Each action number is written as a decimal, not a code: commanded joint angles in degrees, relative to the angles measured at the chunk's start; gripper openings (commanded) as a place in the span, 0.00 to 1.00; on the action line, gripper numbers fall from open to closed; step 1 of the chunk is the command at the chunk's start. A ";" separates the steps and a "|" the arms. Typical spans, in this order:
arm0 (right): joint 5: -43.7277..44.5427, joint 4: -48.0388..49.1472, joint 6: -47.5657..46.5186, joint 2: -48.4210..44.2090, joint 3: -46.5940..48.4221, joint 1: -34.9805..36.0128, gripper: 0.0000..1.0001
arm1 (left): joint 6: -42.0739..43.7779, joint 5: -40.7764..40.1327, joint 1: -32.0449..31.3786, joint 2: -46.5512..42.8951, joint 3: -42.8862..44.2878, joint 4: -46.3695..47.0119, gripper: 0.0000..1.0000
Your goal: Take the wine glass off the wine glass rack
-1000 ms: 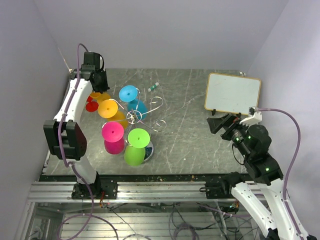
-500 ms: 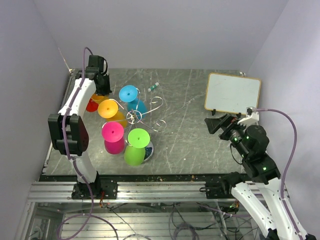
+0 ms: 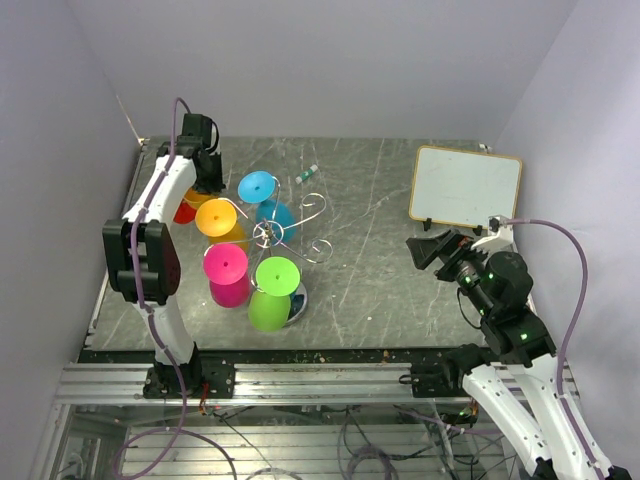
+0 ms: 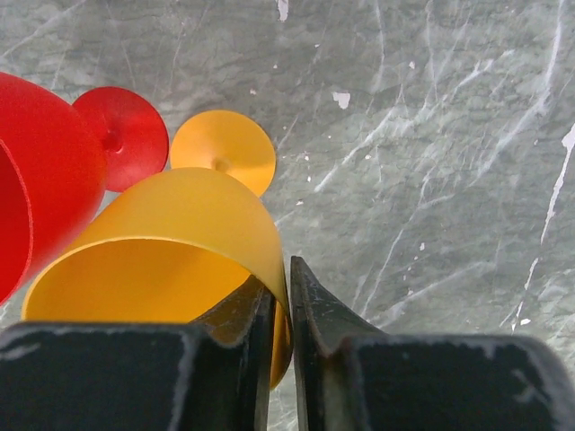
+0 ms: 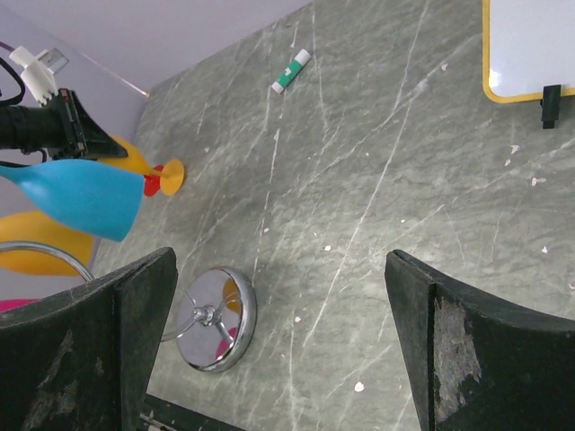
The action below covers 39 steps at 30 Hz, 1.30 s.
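The wine glass rack [image 3: 268, 234], a chrome wire stand, holds orange [image 3: 215, 217], blue [image 3: 258, 187], pink [image 3: 226, 263] and green [image 3: 277, 273] wine glasses upside down. Its mirrored base [image 5: 214, 319] shows in the right wrist view. At the far left an orange wine glass [image 4: 180, 233] stands upright on the table beside a red one [image 4: 45, 180]. My left gripper [image 4: 283, 269] pinches that orange glass's rim, one finger inside the bowl and one outside. My right gripper [image 5: 280, 269] hangs open and empty at the right, away from the rack.
A white board with a yellow frame [image 3: 465, 186] stands at the back right. A small green-and-white marker [image 3: 306, 175] lies behind the rack. The left wall is close to the left arm [image 3: 150, 215].
The left arm has come down a little with the orange glass, now down beside the red one. The right arm has edged slightly left.
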 commanded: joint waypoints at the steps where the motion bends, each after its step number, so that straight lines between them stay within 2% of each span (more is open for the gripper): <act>1: 0.72 0.03 -1.14 -0.70 0.08 -0.24 0.99 | 0.77 -0.53 -0.06 0.63 1.70 -0.17 0.24; 8: 0.48 0.40 -0.45 -1.25 -0.89 -0.18 0.99 | 0.94 -0.93 -0.06 -0.96 1.43 0.73 0.45; 13: -0.68 0.75 -0.05 -0.25 -0.98 -0.24 0.99 | 0.90 -1.76 0.01 -2.39 1.18 0.66 0.52; 20: -0.87 0.41 -0.88 1.12 0.06 -0.22 0.99 | 0.68 -2.90 0.11 -6.21 -0.05 1.91 0.58; 33: 3.12 -1.73 -5.25 2.99 3.41 -0.23 0.99 | 0.22 -4.33 0.64 -24.90 -10.48 14.24 0.67; 39: 0.37 3.08 -13.90 2.59 4.47 -0.18 0.99 | -0.34 -7.86 0.64 -39.40 -19.83 25.22 0.74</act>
